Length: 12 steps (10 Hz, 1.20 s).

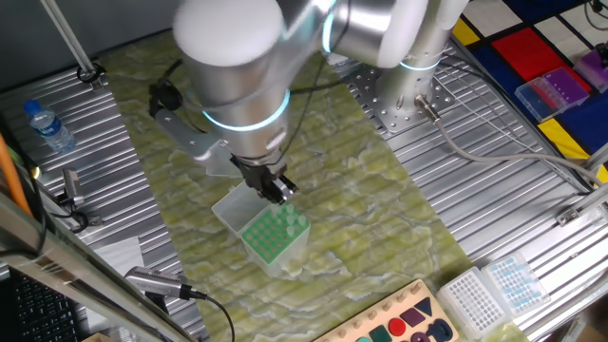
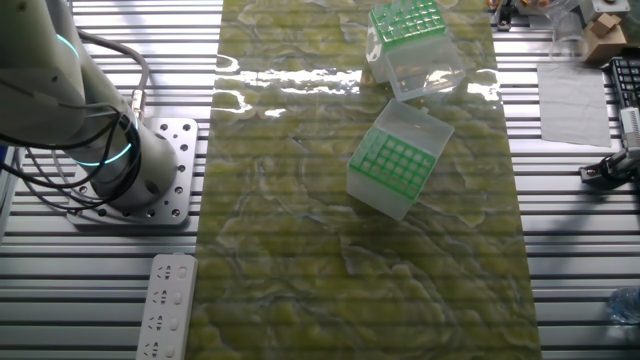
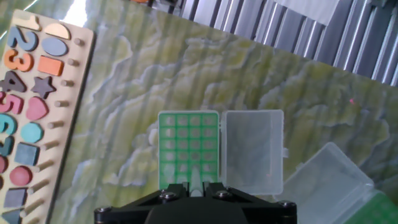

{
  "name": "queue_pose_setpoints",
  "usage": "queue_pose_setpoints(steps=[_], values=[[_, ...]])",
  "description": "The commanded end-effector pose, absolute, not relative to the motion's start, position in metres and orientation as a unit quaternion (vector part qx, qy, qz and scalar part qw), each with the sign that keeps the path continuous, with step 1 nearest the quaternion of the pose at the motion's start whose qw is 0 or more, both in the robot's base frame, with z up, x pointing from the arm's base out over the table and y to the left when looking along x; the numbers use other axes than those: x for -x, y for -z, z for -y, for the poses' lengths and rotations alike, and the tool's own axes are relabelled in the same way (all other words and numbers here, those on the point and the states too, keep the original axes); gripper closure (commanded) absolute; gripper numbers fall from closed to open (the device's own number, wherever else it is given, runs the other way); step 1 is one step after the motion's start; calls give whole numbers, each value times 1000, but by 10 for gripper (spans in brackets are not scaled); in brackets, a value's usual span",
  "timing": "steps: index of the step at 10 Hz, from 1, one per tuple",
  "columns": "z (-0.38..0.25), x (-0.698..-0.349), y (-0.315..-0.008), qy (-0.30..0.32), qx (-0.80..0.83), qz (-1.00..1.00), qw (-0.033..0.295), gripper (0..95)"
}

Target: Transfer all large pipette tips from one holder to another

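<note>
A large pipette tip (image 3: 195, 181) is clamped between the fingers of the gripper (image 3: 196, 190), directly above a green tip holder (image 3: 188, 147) whose clear lid (image 3: 253, 151) is folded open beside it. Further tips (image 1: 285, 223) are seen standing in that holder. A second green holder (image 2: 392, 166) is seen well apart on the tabletop (image 2: 300, 250).

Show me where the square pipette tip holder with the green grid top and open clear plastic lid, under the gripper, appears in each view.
One fixed view: green-grid holder lower centre, just under the gripper.
The other fixed view: top edge, right of centre, partly cut off.
Hand view: lower centre, lid open to its right.
Shared landmark: the yellow-green marbled mat beneath it.
</note>
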State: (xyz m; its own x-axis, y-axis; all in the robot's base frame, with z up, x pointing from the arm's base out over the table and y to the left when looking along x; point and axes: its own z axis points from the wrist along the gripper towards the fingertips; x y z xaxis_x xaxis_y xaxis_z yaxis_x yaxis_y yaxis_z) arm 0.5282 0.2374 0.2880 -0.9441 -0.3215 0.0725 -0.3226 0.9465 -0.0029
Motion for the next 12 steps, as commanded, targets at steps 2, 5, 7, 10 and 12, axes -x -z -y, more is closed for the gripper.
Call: queue_pose_setpoints(steps=[2,5,7,10,12], values=[[-220,-535,-308,-29,-211,975,63,950],[-176,-540,-329,-71,-309,943,104,950],[-135,-540,-333,-83,-351,926,115,950],[-72,-534,-327,-91,-396,905,125,950],[-37,-525,-318,-93,-417,895,130,950]])
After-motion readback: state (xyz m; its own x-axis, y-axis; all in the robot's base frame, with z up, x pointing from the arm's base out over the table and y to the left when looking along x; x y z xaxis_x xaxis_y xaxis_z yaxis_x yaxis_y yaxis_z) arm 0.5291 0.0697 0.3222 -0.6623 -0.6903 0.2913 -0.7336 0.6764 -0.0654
